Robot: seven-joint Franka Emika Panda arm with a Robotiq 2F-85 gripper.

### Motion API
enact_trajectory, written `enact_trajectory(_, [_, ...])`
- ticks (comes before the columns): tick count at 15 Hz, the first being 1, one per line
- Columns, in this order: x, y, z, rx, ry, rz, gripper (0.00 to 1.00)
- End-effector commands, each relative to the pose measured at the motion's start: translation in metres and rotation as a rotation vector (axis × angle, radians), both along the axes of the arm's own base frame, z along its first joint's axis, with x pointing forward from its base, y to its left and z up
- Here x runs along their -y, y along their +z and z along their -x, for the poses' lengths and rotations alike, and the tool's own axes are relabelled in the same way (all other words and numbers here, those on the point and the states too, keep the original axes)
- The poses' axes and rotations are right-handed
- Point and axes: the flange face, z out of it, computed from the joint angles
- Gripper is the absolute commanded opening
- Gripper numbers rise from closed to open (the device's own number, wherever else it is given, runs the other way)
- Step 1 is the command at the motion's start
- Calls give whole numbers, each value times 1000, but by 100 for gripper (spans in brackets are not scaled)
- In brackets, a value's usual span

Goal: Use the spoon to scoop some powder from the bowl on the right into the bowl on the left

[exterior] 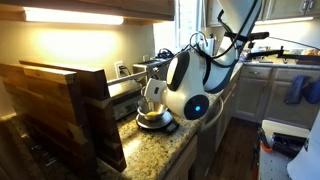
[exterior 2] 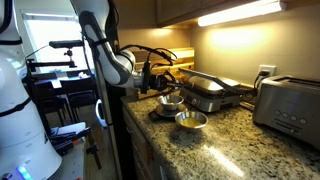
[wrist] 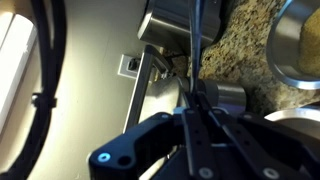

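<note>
— While the arm is seen bent over the granite counter, where is the gripper found?

— It is held low, just above the rear bowl, which is set on a dark mat near the counter's edge. The same is shown in both exterior views: from the opposite side the gripper is also seen over that bowl.

— And how are the jaws set?

— In the wrist view they are seen pressed close together on a thin dark rod, which is taken for the handle of the spoon. The spoon's head cannot be made out.

— Where is the other bowl placed?

— The front bowl is stood just beside the rear one, directly on the granite. Whether the two are touching cannot be told.

— Is powder seen in them?

— Yes; in the wrist view a grainy yellow powder is seen in one of them.

— What else is placed on the counter?

— A flat grill press is set behind the bowls, and a toaster is stood further along, by the wall. Wooden boards are seen at one end.
</note>
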Motion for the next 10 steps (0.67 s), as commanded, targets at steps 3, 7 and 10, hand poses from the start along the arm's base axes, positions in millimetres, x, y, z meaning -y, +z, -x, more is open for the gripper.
enact_trajectory(3, [-4,9,4,-101,3,-41,4])
enact_trajectory(7, [-6,16,-1,-194,0,-88,4])
enact_trajectory(10, [-5,23,-8,-259,-14,-108,4])
